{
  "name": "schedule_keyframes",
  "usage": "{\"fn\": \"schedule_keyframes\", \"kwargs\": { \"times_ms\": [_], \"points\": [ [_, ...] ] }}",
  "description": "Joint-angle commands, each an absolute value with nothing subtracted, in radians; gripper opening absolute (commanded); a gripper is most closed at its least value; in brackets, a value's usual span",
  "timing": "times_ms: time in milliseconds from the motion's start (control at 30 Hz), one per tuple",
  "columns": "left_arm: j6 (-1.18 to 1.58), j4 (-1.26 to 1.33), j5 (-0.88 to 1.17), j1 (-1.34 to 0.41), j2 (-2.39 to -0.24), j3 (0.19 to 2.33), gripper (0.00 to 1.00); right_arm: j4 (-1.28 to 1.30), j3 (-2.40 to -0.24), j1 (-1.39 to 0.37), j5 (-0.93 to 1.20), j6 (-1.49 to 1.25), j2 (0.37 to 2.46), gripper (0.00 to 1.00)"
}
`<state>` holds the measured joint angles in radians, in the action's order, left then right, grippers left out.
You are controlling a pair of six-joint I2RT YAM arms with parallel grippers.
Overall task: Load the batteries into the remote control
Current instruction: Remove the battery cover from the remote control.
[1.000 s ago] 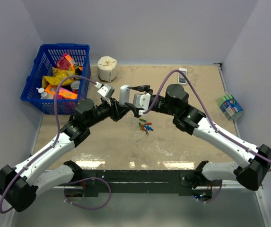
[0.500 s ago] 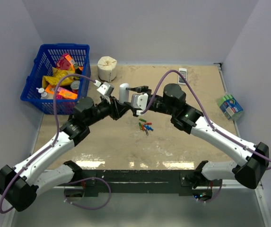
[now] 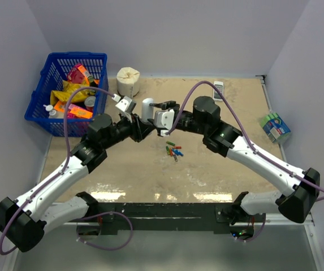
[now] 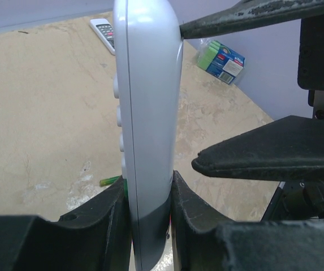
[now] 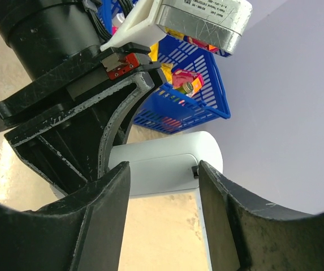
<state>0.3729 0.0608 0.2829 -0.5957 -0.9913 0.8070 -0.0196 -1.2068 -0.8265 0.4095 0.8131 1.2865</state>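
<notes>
My left gripper [image 3: 142, 129] is shut on the lower end of the silver-white remote control [image 3: 147, 106] and holds it upright above the table. In the left wrist view the remote [image 4: 147, 84] stands edge-on between the pads, its grey buttons facing left. My right gripper [image 3: 155, 116] is open, with its fingers [image 5: 102, 214] straddling the remote's plain back [image 5: 167, 166] at the battery cover, one fingertip close to the cover's latch. The batteries [image 3: 173, 151], green, red, blue and orange, lie loose on the table below the grippers. One green battery [image 4: 109, 180] shows beside the left finger.
A blue basket [image 3: 65, 93] of packets stands at the back left and also shows in the right wrist view [image 5: 190, 96]. A pale roll [image 3: 129, 81] stands beside it. A shorter white handset [image 3: 218, 90] lies at the back right. A green sponge pack [image 3: 275, 127] sits at the right edge.
My right arm has hardly moved, but its open fingers are closing around the remote's upper part. My left gripper with the remote has hardly moved.
</notes>
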Motion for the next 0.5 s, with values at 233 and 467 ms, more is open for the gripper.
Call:
{"fn": "schedule_keyframes", "kwargs": {
  "times_ms": [233,467],
  "points": [
    [0.341,0.089,0.264,-0.601,-0.966,0.845,0.00,0.106,-1.272,-0.835,0.417,0.841,1.313,0.34],
    [0.350,0.094,0.192,-0.598,-0.946,0.816,0.00,0.149,-1.276,-0.836,0.431,0.825,1.319,0.19]
  ]
}}
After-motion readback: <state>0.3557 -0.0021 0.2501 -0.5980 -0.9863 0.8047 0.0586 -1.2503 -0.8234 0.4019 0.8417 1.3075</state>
